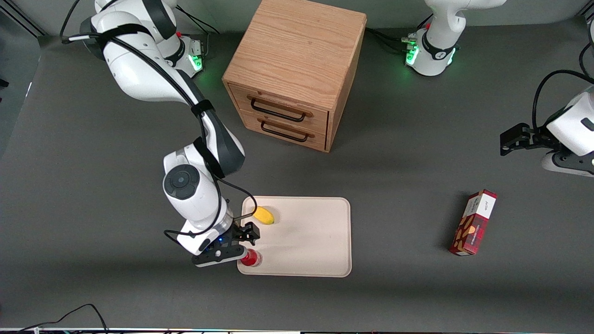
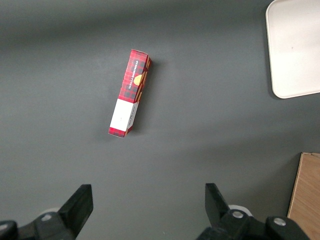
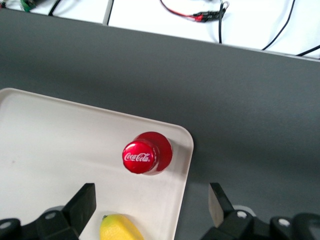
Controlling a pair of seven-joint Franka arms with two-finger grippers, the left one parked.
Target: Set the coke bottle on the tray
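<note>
The coke bottle (image 1: 251,258) stands upright on the cream tray (image 1: 306,236), in the tray's corner nearest the front camera at the working arm's end. In the right wrist view I look down on its red cap (image 3: 145,154) with white script, close to the tray's rim (image 3: 186,150). My right gripper (image 1: 247,233) hangs above that end of the tray, open and empty, its fingers (image 3: 85,202) apart from the bottle. In that view the gripper (image 3: 151,205) stands over the tray's edge.
A yellow lemon (image 1: 263,215) lies on the tray, farther from the front camera than the bottle; it also shows in the right wrist view (image 3: 119,228). A wooden drawer cabinet (image 1: 292,69) stands farther back. A red-and-white box (image 1: 473,222) lies toward the parked arm's end.
</note>
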